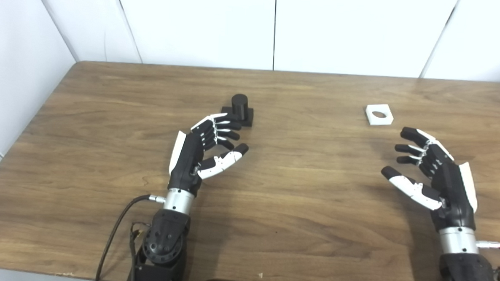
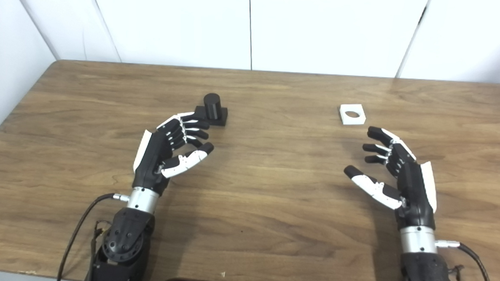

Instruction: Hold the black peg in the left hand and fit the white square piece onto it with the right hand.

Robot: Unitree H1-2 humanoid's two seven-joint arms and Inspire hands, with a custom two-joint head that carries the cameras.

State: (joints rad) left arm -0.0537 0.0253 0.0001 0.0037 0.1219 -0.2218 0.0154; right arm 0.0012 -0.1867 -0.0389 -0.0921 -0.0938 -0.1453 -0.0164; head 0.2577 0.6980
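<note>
White wall panels back a wooden table. Toward its far edge, left of centre, stands the black peg on its square base; the left hand, partly closed and empty, reaches just short of it. Farther right lies the white square piece, flat, near the right hand, open and likewise empty.

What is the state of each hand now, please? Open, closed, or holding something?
Left hand: partly closed, holding nothing, fingertips close to the black peg.
Right hand: open, holding nothing, just short of the white square piece.
</note>
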